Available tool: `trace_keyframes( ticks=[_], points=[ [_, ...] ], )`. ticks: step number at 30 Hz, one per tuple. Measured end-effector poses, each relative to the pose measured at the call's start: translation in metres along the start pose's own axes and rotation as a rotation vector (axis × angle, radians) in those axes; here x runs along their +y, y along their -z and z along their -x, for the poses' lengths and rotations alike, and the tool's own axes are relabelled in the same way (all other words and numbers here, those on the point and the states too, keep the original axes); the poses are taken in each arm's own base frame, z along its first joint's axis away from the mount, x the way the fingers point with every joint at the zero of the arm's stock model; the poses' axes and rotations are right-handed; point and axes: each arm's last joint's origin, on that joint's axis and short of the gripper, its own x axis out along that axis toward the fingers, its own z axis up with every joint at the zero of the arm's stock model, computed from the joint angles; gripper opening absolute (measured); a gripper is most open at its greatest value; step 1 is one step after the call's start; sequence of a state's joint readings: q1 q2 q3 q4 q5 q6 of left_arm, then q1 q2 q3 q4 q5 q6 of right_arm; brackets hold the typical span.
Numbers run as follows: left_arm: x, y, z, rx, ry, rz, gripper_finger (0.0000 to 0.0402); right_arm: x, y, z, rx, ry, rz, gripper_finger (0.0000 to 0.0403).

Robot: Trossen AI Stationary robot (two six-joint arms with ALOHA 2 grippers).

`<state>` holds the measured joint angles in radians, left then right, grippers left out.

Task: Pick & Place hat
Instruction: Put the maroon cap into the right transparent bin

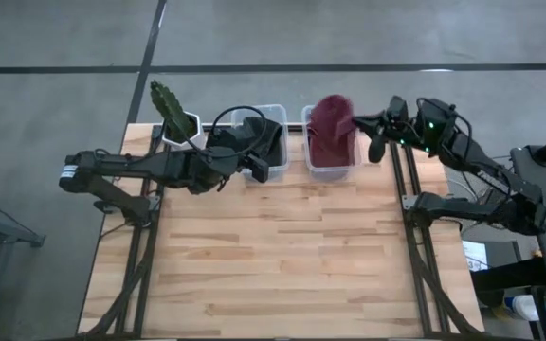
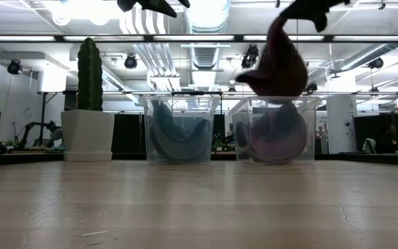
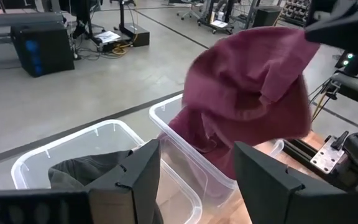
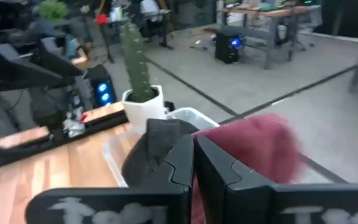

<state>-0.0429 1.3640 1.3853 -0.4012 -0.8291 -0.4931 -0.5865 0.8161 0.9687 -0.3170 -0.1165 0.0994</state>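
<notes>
Your right gripper [image 1: 356, 121] is holding its jaws pinched fully together on the top edge of the maroon knitted hat [image 1: 331, 116], and the hat is hanging limp below the jaws, its lower folds dangling just above the rim of the clear plastic bin on the right [image 1: 331, 169]. More maroon fabric is lying inside that bin, directly under the jaws. In the low view the hat [image 2: 276, 66] is drooping from the top of the picture, clear of the wooden worktop [image 1: 273, 256]. Your right arm is reaching in from the worktop's right edge, elbow folded back and wrist stretched out level over the bin's far corner.

Your left gripper [image 1: 271, 152] is keeping its jaws parted fairly wide with nothing between them. It is hovering over the clear plastic bin on the left [image 1: 263, 112], where a dark grey hat [image 3: 89, 168] is lying below the jaws. Your left arm is stretching in high from the left side of the worktop. Beside those jaws, toward the arm's base, a green cactus in a white pot [image 1: 173, 118] is standing upright.
</notes>
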Motion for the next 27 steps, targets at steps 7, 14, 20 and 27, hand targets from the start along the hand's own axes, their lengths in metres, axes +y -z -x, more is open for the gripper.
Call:
trace_keyframes(
  ticks=[7, 14, 20, 27],
  points=[
    [0.0, 0.0, 0.0, 0.002, -0.001, -0.042, 0.0193, 0.0, -0.027, -0.026, 0.108, -0.019, 0.097, 0.0008],
    [0.002, 0.003, 0.0, 0.024, -0.01, -0.075, 0.0193, -0.005, -0.026, -0.055, 0.173, 0.05, 0.05, 0.0008],
    [0.002, 0.004, 0.0, 0.034, -0.016, -0.088, 0.0193, -0.007, -0.027, -0.064, 0.138, 0.085, -0.067, 0.0008],
    [0.003, 0.004, -0.001, 0.033, -0.02, -0.088, 0.0193, -0.005, -0.039, -0.051, 0.069, 0.112, -0.227, 0.0008]
  ],
)
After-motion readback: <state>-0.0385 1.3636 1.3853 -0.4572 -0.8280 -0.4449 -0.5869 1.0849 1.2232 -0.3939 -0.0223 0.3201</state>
